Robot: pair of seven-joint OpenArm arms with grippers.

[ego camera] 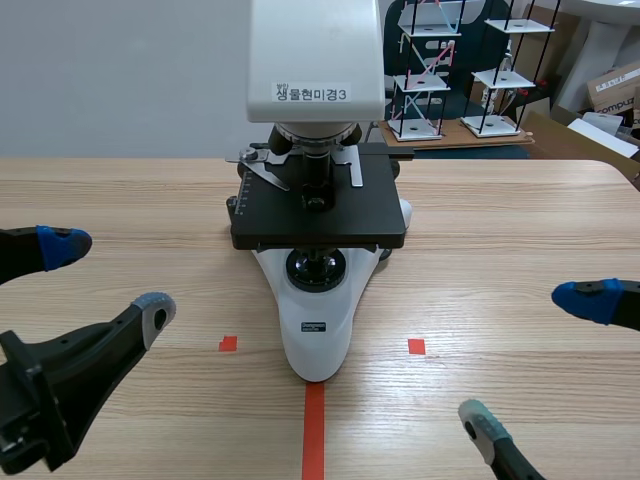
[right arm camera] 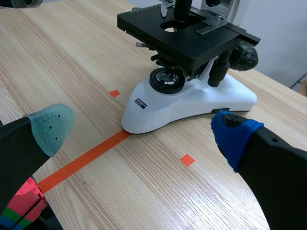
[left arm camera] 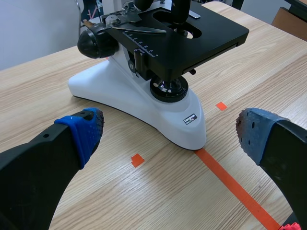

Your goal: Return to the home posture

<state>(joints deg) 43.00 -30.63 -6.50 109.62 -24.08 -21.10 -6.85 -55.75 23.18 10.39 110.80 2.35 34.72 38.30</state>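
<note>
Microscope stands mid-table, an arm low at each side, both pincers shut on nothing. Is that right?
Not quite: the left pincer and right pincer are open, spread wide, as each wrist view shows. The microscope does stand mid-table, an arm low at each side.

- The left gripper (ego camera: 108, 280) comes in low from the left side and stands wide open, gripping nothing.
- Its farther finger ends in a blue pad (ego camera: 60, 246); its nearer finger (ego camera: 85, 352), thick and black, slants inward and ends in a grey-green pad (ego camera: 155, 314).
- The right gripper (ego camera: 535, 360) comes in low from the right side, likewise spread wide and gripping nothing.
- Only its finger ends show in the scene view: the blue-padded tip lies farther from the robot, the grey-green one nearer.
- In each wrist view, the two fingers rise far apart with their pads turned toward each other.
- The two grippers sit well apart, roughly mirroring each other.
</note>
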